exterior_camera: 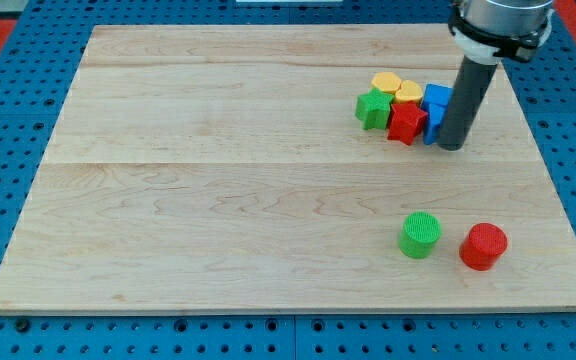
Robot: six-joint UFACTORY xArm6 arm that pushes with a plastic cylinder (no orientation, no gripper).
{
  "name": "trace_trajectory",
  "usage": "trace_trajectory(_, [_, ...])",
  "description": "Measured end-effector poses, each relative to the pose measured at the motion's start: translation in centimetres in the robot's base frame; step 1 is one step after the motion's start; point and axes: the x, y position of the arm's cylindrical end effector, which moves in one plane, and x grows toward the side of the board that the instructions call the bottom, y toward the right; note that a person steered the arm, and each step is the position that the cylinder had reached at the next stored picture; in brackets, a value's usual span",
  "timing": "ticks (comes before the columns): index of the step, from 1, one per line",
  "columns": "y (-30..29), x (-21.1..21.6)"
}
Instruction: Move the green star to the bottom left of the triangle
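The green star (373, 108) lies at the left end of a tight cluster of blocks in the view's upper right. Touching it on its right are a red star-like block (406, 122) and two yellow blocks (386, 82) (409, 92). A blue block (435, 99) sits at the cluster's right end, and more blue shows below it, partly hidden by the rod. I cannot make out which blue piece is the triangle. My tip (452, 146) rests on the board right against the cluster's right side, touching the blue.
A green cylinder (420, 234) and a red cylinder (483, 246) stand side by side near the view's bottom right. The wooden board (218, 200) lies on a blue pegboard (8, 60); its right edge is close to my tip.
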Motion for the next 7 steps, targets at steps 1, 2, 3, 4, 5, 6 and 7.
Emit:
trace_trajectory(1, [1.0, -2.9])
trace_trajectory(2, [-6.2, -6.1])
trace_trajectory(3, [-16.3, -7.8])
trace_trajectory(4, [-17.8, -7.1])
trace_trajectory(5, [-13.5, -7.1])
trace_trajectory(6, [-11.3, -6.2])
trace_trajectory(7, [-14.2, -3.9])
